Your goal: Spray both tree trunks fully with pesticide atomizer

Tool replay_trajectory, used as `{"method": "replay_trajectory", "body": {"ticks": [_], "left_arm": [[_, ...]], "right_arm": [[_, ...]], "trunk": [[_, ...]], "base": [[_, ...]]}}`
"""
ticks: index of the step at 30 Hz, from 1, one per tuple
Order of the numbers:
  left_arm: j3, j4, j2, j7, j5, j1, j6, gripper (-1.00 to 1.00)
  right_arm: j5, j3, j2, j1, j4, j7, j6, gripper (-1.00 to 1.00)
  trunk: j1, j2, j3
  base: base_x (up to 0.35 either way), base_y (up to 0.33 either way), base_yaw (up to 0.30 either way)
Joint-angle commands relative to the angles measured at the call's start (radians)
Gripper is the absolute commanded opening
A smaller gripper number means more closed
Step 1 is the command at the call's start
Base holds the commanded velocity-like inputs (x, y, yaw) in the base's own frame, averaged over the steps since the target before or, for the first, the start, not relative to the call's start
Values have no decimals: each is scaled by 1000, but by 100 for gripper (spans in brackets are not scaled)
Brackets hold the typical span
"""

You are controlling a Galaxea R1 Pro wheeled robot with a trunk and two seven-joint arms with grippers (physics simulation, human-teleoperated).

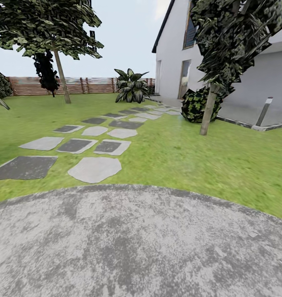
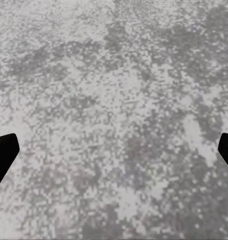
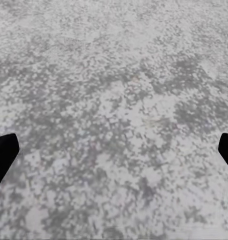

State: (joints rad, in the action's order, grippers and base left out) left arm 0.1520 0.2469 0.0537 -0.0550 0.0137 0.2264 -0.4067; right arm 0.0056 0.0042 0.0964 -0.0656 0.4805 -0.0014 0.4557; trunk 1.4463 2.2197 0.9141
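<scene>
- Looking out from the head view, the robot stands on a round grey paved patch (image 1: 136, 243) at the edge of the garden lawn (image 1: 190, 156), and no atomizer turns up anywhere in these frames, so where it lies can't be told yet.
- Both trees are easy to find though: one tree trunk (image 1: 61, 76) stands far off on the left near the brown slat fence (image 1: 87, 85), the other tree trunk (image 1: 208, 109) is closer on the right, in front of the white house (image 1: 174, 53), with a dark round bush (image 1: 197, 105) right beside it.
- A stepping-stone path (image 1: 95, 144) runs across the grass between the two trunks toward a broad-leaf plant (image 1: 131, 86) by the house corner.
- The left tool (image 2: 114, 150) hangs over the mottled grey paving with its fingertips (image 2: 3, 155) spread out to the frame edges, nothing between them, so it's released.
- Same deal for the right tool (image 3: 114, 150): fingertips (image 3: 3, 155) wide apart over bare paving, released and carrying nothing.
- Step in hand looks like searching, honestly. Probably best to pan the head or turn the base slowly and scan the ground before driving anywhere.
- Keeping both tools spread like this makes sense, so either one is ready once the atomizer shows.
- Risk: rolling off across the grass blind and missing it behind the robot.
</scene>
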Motion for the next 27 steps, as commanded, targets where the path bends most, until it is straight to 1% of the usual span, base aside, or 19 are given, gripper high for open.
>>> {"method": "replay_trajectory", "body": {"ticks": [1,10,27], "left_arm": [[-2,-1,0,-2,1,1,-3,100],[-3,-1,0,-2,0,1,-4,100],[-3,-1,0,-2,0,1,-5,100]], "right_arm": [[1,0,0,0,0,0,3,100],[1,0,0,0,0,0,3,100],[1,0,0,0,0,0,3,100]], "trunk": [[0,0,1],[0,0,1],[0,0,1]], "base": [[302,193,0],[314,143,0],[337,7,0]]}}
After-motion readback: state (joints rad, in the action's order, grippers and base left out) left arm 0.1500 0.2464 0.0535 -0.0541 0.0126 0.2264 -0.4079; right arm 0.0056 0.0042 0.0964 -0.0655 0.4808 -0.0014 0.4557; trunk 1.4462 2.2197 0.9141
